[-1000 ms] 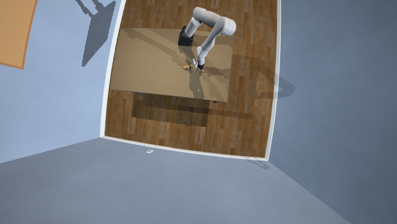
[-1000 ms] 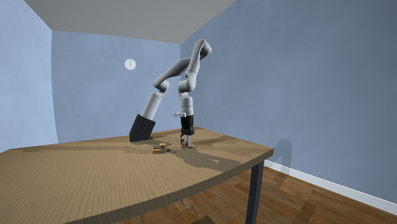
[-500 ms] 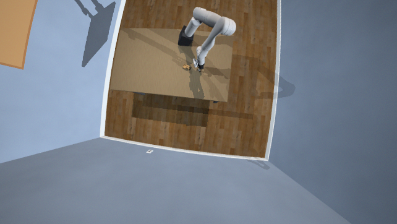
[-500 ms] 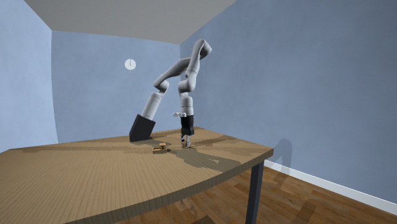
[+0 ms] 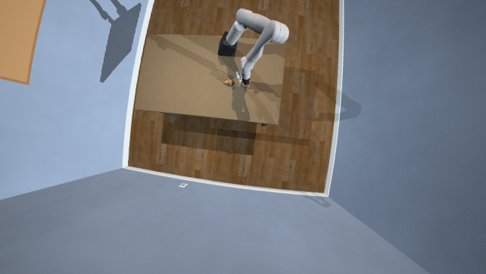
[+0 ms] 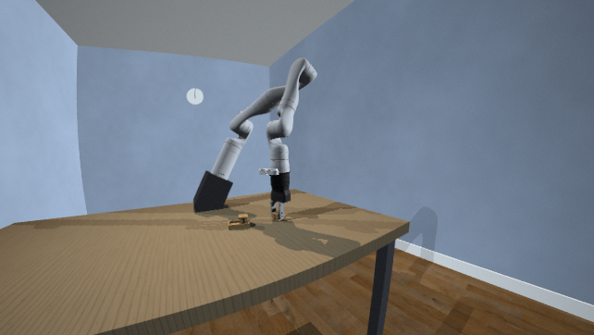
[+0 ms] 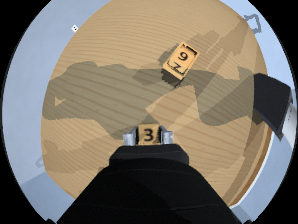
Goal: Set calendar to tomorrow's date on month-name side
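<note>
Presently, my gripper stands around the cube marked 3, beside the calendar tray.
On the wooden table (image 5: 182, 79) (image 6: 162, 264) (image 7: 110, 95), I see the Kinova arm (image 5: 255, 23) (image 6: 289, 99) reaching down from its dark mount (image 5: 227, 49) (image 6: 212, 193) (image 7: 272, 102). Its gripper (image 5: 244, 85) (image 6: 278, 216) (image 7: 148, 132) points downward, low over the wood, with the fingers partly apart; whether they press the cube or only surround it, I cannot tell. The calendar tray (image 5: 225, 82) (image 6: 238, 226) (image 7: 194, 49) rests on the table, near the gripper but apart from it. One number cube (image 5: 228, 80) (image 6: 243, 217) (image 7: 183, 56) is in the tray, a 9 or 6 on it. The cube marked 3 (image 6: 275, 216) (image 7: 149, 134) is outside the tray, between the two fingers.

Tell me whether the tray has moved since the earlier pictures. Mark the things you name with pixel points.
No. The tray (image 5: 225, 82) (image 6: 237, 227) (image 7: 173, 72) shows no visible shift in the exterior view, judged against the arm's black base (image 5: 226, 51) (image 6: 203, 204).
</note>
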